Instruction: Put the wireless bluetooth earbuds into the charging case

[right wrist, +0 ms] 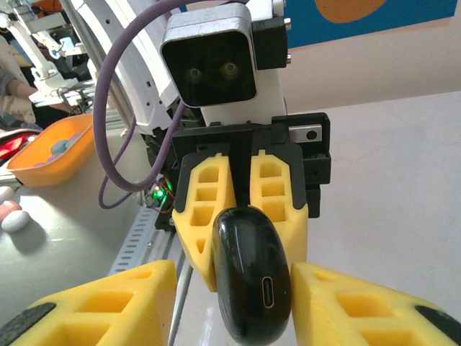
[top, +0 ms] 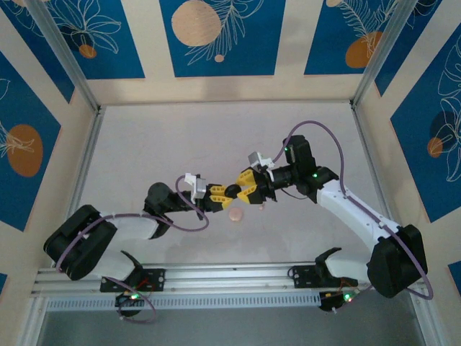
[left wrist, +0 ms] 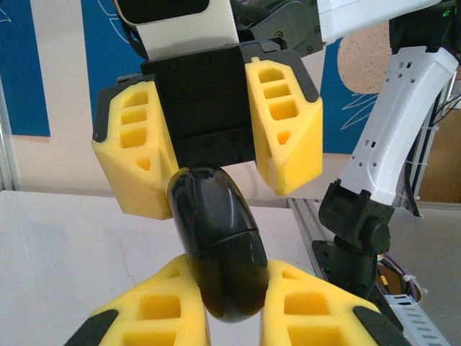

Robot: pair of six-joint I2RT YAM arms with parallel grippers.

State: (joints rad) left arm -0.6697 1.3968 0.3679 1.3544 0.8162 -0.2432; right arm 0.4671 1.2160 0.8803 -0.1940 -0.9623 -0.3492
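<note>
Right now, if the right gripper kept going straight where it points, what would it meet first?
The black charging case, clamped by the left gripper; it sits between the open jaws of the right gripper, apparently very close.

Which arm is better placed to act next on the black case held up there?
Probably the right. The left gripper is shut on the black charging case, so it is busy holding. The right gripper faces it, jaws open on either side of the case's end.

Two grippers are in frame, the left gripper [top: 224,192] and the right gripper [top: 243,190], with four yellow foam fingers [left wrist: 288,122] between them. Round cases number two: one black case [left wrist: 216,245] and one pale pink case [top: 235,215]. There is one orange tray [right wrist: 50,151].
</note>
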